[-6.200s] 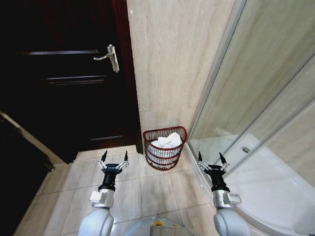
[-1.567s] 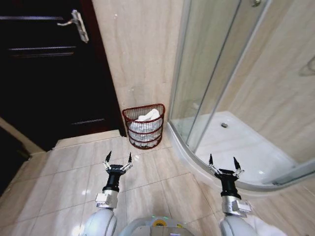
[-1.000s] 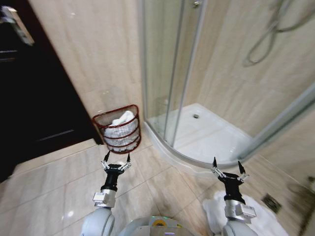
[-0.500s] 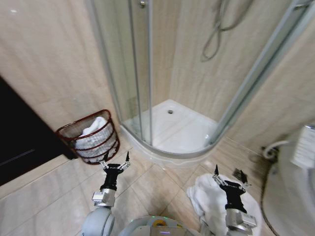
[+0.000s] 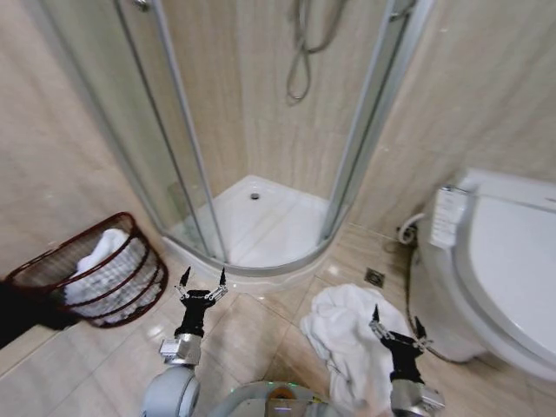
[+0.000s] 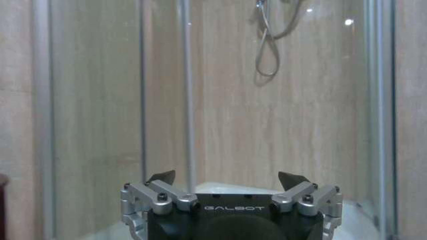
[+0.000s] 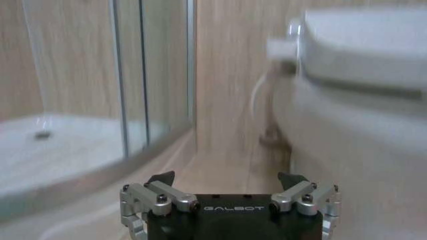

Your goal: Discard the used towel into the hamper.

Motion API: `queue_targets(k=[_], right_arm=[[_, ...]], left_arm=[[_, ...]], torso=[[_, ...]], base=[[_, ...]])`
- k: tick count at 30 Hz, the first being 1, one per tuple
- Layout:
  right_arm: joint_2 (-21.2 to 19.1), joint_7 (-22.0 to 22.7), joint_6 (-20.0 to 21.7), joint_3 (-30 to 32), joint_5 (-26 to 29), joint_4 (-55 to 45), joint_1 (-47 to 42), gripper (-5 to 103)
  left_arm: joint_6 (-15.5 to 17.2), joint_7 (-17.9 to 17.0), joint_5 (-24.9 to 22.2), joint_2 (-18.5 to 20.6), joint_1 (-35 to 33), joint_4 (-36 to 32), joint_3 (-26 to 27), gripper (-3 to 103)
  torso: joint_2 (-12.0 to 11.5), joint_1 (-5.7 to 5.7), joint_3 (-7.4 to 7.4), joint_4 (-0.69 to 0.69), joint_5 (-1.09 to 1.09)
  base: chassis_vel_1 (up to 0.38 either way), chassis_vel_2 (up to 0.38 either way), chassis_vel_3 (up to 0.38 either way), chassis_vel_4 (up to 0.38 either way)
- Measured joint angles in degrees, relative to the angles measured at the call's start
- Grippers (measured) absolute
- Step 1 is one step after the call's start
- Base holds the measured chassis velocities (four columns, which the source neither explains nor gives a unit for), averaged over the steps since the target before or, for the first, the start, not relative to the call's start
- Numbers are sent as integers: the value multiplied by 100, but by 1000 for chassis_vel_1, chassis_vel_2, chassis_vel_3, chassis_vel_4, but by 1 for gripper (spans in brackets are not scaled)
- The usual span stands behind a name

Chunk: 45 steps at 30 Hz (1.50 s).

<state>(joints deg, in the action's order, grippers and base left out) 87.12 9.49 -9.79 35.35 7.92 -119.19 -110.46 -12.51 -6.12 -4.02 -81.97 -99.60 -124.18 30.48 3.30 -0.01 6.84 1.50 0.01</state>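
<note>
Hamper (image 5: 91, 282): dark red-brown wire-mesh basket, round, tapering, on the floor at the far left of the head view, against the beige wall, left of the shower. It appears tilted in this view.
Hamper contents: white cloth (image 5: 106, 256) bunched inside, reaching near the rim.
Towel (image 5: 347, 334): white, crumpled in a heap on the tiled floor (image 5: 252, 334), between the shower step and the toilet, well apart from the hamper. Not in the hamper.
Left tool (image 5: 202, 280): empty, fingers spread wide apart, tips pointing forward; held low in front of the robot, just right of the hamper and not touching it. In the left wrist view (image 6: 227, 176) it faces the glass shower enclosure.
Right tool (image 5: 396, 320): empty, fingers spread apart, held over the right edge of the towel heap; contact with the towel cannot be told. In the right wrist view (image 7: 227, 176) it faces the toilet and the shower base.
Shower enclosure (image 5: 261, 130): curved glass doors, white tray (image 5: 261, 217) with a drain, hose hanging on the back wall.
Toilet (image 5: 499, 269): white, lid down, at the right.
</note>
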Motion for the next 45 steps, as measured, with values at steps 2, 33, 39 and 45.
queue_targets(k=[2,33,39,45], right_arm=[[-123,-154,271,-77,312,91,-37,100],[-196,915,3186,-259,2538,1928,2555,100],[-201,1169,3490,-343,2664,2254,2818,100],[-190,1128,3567,-353,2691,2634,3070,103]], left_arm=[[25,-4,-10,2,0,-21,4,100],[5,-33,-23,0,-83,11,75,100],[1,-33,-22,11,-87,15,81,100],[-20,-33,-30,46,-87,15,128,100]], torso=[[0,0,0,1,0],[1,1,1,2,-1],[1,1,1,2,-1],[1,1,1,2,-1]], base=[[-35,-21,-59,-16],[-1,-1,-2,0],[0,0,0,0],[0,0,0,0]])
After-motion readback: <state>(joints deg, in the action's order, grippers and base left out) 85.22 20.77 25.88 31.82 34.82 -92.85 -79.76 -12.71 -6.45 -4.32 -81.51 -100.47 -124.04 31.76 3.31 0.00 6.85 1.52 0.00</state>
